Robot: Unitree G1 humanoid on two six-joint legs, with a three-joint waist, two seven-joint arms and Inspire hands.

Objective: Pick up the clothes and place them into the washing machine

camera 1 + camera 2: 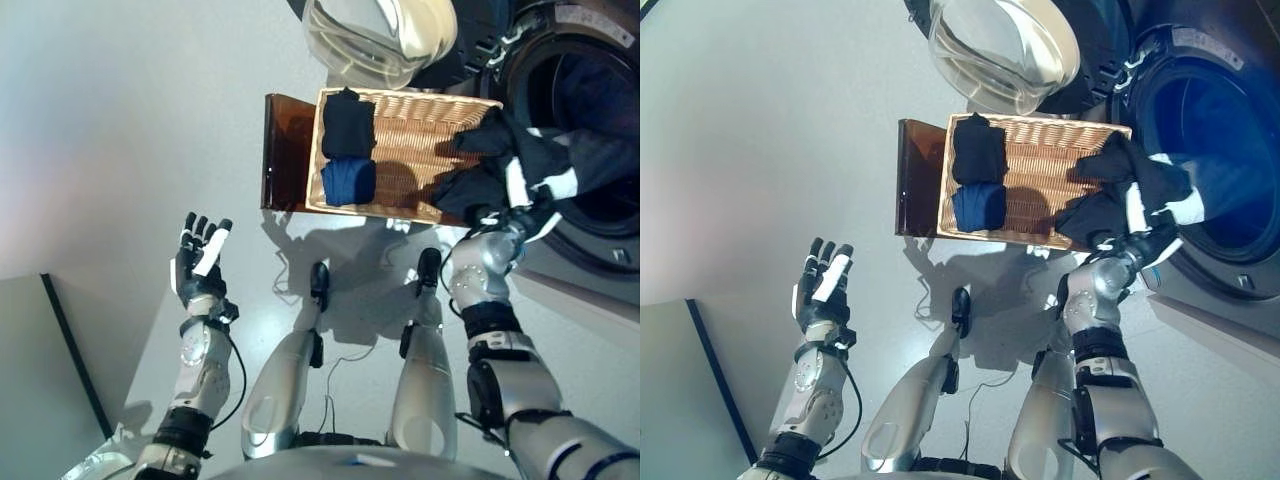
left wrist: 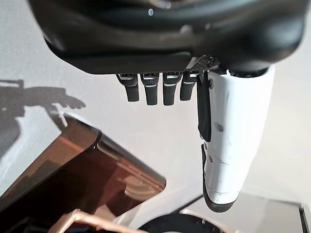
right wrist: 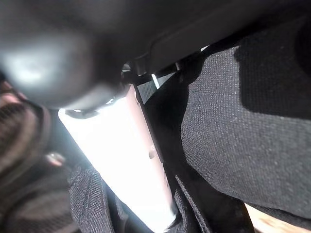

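Observation:
My right hand [image 1: 506, 222] is shut on a black garment with white stripes [image 1: 500, 160], held up between the wicker basket [image 1: 410, 140] and the washing machine's open drum [image 1: 1210, 130]. In the right wrist view the white thumb [image 3: 131, 160] presses into the black garment [image 3: 233, 131]. A folded black cloth [image 1: 348, 122] and a folded blue cloth [image 1: 348, 182] lie at the basket's left end. Far to the left, above the floor, my left hand [image 1: 200, 262] is open and holds nothing; its straight fingers [image 2: 148, 90] show in the left wrist view.
The basket rests on a low brown stand [image 1: 285, 150], whose corner [image 2: 73, 174] shows in the left wrist view. The washer's round glass door [image 1: 1000, 45] stands open beyond the basket. Grey floor spreads to the left, with a dark-edged panel [image 1: 70, 350] at lower left.

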